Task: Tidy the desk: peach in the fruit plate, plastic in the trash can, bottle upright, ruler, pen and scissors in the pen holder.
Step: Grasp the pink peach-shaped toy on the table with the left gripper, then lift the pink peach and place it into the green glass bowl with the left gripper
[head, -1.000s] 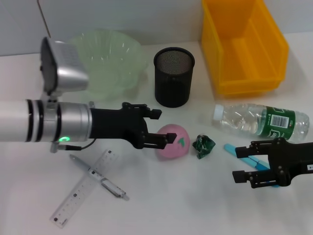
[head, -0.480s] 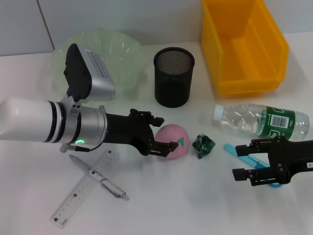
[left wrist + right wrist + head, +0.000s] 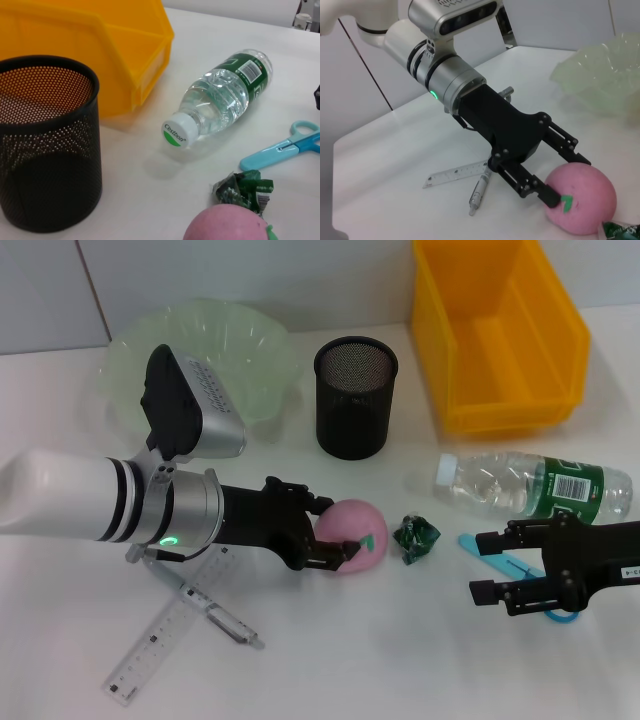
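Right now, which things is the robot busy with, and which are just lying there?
Busy with: pink round peach, left gripper, pale green wavy fruit plate.
Lying there: clear plastic bottle, crumpled green wrapper, blue scissors, clear ruler, silver pen, idle right gripper.

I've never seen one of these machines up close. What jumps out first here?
Likely the left gripper, its open black fingers straddling a pink peach at mid-table. Behind stand a yellow bin and a black mesh pen holder, and a water bottle lies on its side by the right gripper.
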`<control>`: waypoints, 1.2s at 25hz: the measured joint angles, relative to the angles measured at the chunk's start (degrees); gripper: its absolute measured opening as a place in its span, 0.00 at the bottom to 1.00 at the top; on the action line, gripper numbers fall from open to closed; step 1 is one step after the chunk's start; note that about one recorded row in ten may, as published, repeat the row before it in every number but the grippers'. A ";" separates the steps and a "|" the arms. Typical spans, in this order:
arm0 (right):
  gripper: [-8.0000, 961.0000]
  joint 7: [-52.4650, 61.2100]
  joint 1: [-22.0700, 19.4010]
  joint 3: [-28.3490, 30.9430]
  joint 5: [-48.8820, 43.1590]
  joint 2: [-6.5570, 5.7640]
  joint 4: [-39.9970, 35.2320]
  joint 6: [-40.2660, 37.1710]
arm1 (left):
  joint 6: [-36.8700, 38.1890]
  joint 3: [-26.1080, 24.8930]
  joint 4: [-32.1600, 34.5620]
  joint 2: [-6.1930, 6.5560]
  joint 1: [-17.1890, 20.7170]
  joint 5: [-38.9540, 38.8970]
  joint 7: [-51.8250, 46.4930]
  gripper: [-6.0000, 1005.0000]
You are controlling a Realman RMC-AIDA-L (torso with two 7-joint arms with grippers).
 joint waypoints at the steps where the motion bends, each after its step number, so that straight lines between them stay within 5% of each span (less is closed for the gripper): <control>1: 0.78 0.00 0.02 0.00 0.00 0.05 0.00 0.07 | 0.00 0.00 -0.01 0.00 0.07 -0.08 -0.06 0.76; 3: 0.78 0.00 0.02 0.00 0.00 0.11 -0.03 0.21 | 0.03 0.00 0.28 0.00 0.32 -0.48 -0.03 0.75; 13: 0.78 0.00 0.00 0.00 0.00 0.16 0.26 0.58 | 2.94 -0.73 3.56 0.40 2.75 -4.13 0.44 0.43; 15: 0.78 0.00 -0.01 0.00 0.00 0.17 0.31 0.58 | 4.48 -2.85 10.98 0.65 7.93 -5.33 0.38 0.38; 18: 0.78 0.00 0.00 0.00 0.00 0.23 0.32 0.58 | 4.82 -4.28 13.39 0.62 9.64 -5.49 0.39 0.35; 20: 0.78 0.00 -0.01 0.00 0.00 0.24 0.32 0.58 | 4.94 -9.88 19.36 0.37 14.20 -8.87 1.41 0.33; 25: 0.78 -0.01 -0.08 0.00 0.01 0.31 0.30 0.57 | 3.67 -18.10 10.76 0.35 14.53 -28.52 13.12 0.29; 30: 0.78 -0.01 -0.12 0.00 0.07 0.35 0.20 0.55 | 2.51 -19.97 -3.45 0.21 10.54 -47.87 30.54 0.26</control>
